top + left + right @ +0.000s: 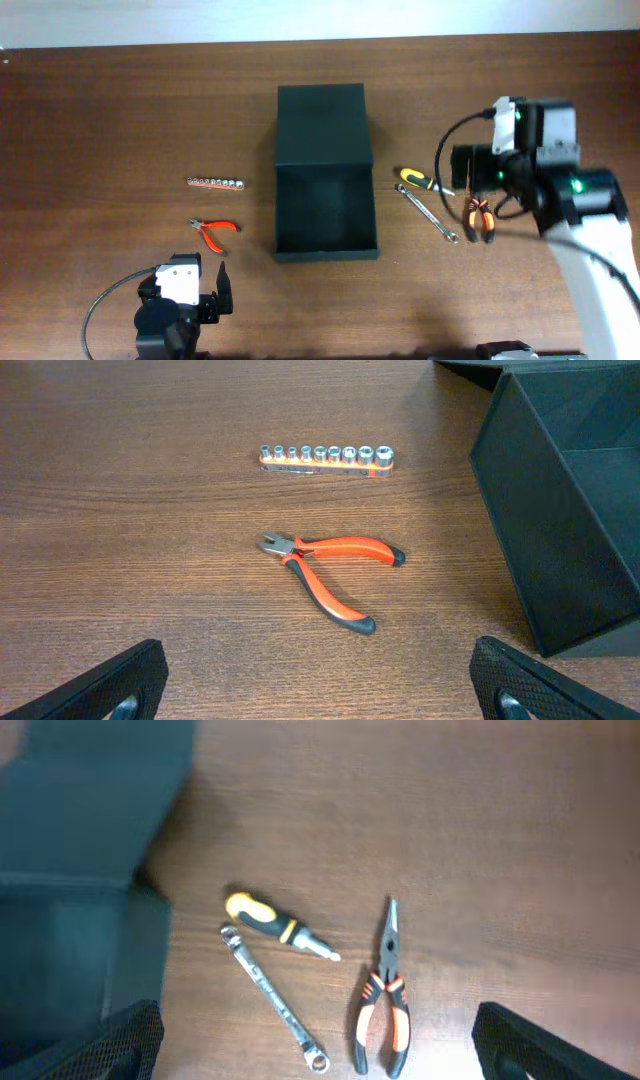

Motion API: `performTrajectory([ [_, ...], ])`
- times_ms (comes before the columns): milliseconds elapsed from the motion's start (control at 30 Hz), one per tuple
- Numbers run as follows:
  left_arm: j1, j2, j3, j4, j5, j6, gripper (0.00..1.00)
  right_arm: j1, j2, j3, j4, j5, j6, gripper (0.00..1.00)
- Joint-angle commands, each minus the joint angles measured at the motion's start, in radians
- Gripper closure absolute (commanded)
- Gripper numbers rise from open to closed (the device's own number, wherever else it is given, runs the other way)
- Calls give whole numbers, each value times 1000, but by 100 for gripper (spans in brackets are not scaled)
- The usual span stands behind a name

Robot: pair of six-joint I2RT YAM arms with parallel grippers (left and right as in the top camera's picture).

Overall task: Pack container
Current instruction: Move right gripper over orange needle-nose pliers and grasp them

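Observation:
The container (278,215) is a dark green box standing open at the table's middle, with its flap lid (322,125) laid back behind it. Its left wall also shows in the left wrist view (545,540) and its right wall in the right wrist view (60,950). My left gripper (188,295) (320,690) is open and empty near the front edge, just short of the orange-handled cutters (325,565). My right gripper (478,188) (320,1045) is open and empty, hovering above the orange-and-black needle-nose pliers (383,995).
A socket rail (325,457) (215,183) lies left of the box, with the cutters in front of it in the overhead view (215,232). Right of the box lie a yellow-handled screwdriver (275,927) (420,180), a steel wrench (272,997) (432,214) and the pliers (480,218).

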Motion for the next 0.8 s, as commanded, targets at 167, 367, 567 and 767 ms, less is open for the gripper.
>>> performTrajectory([
  [167, 4, -8, -5, 2, 8, 19, 1, -168, 64, 42, -79, 14, 169, 1],
  [367, 4, -8, -5, 2, 8, 19, 1, -314, 66, 41, -113, -39, 106, 1],
  [567, 4, -8, -5, 2, 8, 19, 1, -355, 71, 34, -153, -37, 45, 1],
  [767, 4, -8, -5, 2, 8, 19, 1, -353, 145, -68, -119, -41, -108, 1],
])
